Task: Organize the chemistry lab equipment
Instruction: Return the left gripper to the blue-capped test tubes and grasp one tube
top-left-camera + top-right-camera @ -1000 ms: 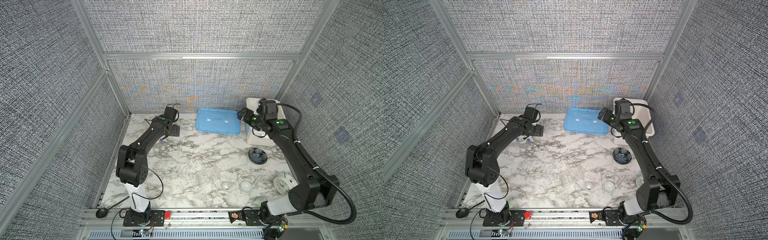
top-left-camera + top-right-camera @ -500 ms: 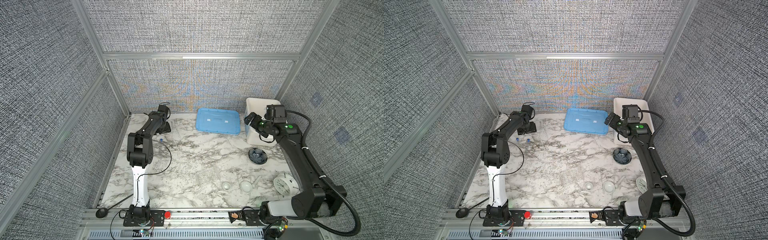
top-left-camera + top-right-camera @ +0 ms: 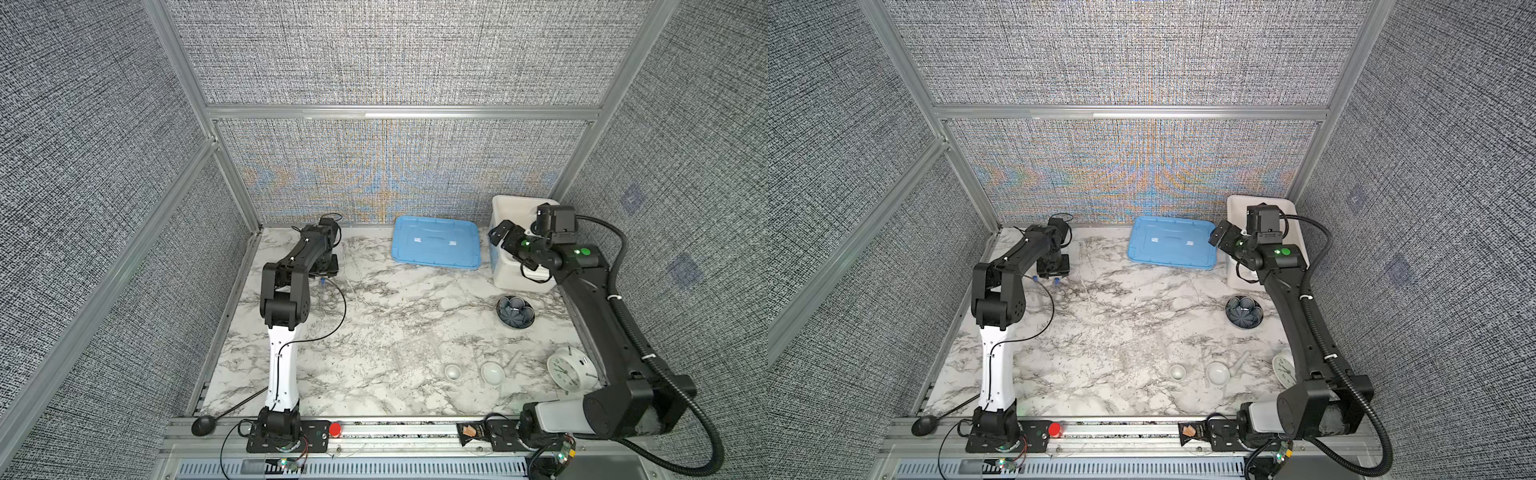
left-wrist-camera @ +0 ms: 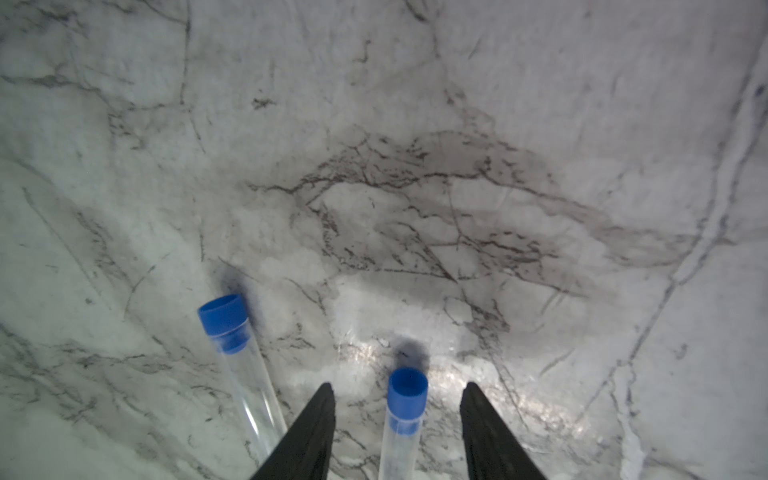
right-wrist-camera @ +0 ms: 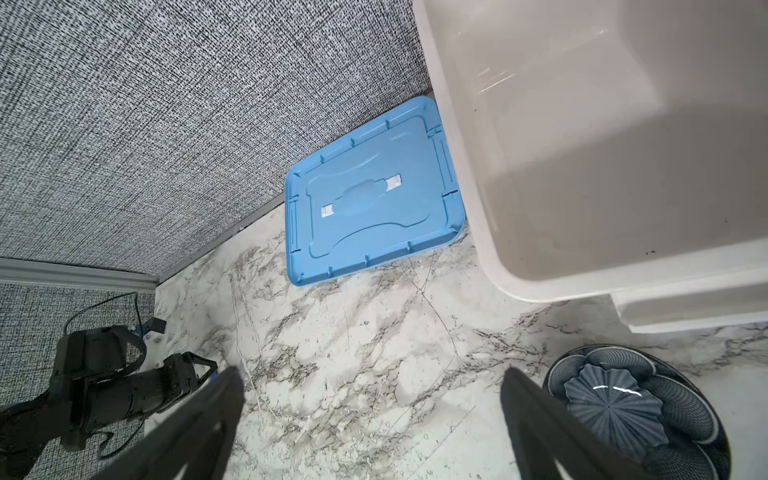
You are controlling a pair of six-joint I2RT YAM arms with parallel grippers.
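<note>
Tube (image 4: 405, 415) with blue cap lies on the desk (image 4: 415, 166), well apart from the blue lid (image 3: 436, 245), between the parted jaws of the left end effector (image 4: 397, 386), untouched. Second tube (image 4: 245, 374) lies just beside. Step judged: grasp; next calls for a square close. Right end effector (image 5: 372, 374) gapes empty near the lid. Tube lengths are cut off.

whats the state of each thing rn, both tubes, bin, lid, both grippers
left gripper: open, touching nothing
straddled tube: capped, lying flat inside that opening
other tube: capped, lying flat, outside it
right gripper: open, empty
white bin: open, nothing seen inside
blue lid: off, lying flat beside bin
</note>
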